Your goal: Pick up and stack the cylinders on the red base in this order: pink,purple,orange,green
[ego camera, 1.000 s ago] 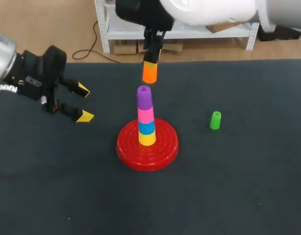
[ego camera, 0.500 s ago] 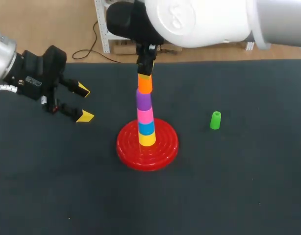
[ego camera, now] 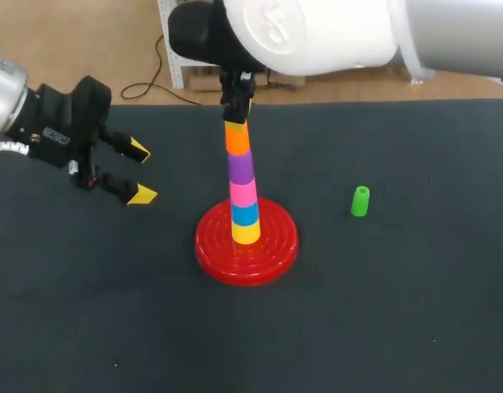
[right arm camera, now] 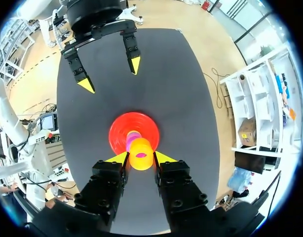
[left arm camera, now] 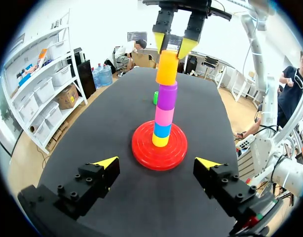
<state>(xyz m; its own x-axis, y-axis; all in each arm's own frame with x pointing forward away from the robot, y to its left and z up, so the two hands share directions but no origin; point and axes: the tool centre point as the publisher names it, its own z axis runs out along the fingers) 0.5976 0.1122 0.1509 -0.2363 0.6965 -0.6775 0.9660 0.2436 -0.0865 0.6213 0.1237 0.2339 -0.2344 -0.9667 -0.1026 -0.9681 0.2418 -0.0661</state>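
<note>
Seating the orange cylinder (ego camera: pixel 237 139) above the red base (ego camera: pixel 272 250), your right gripper (ego camera: pixel 237 119) clamped it; release, then the green cylinder (ego camera: pixel 360 201), seemed next.

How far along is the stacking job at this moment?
Done: pink cylinder and purple cylinder sit in the stack on the red base. In hand: orange cylinder rests on the purple one, the right gripper shut on its top. Left: green cylinder stands alone on the table, untouched; left gripper hangs open, off to the side.
</note>
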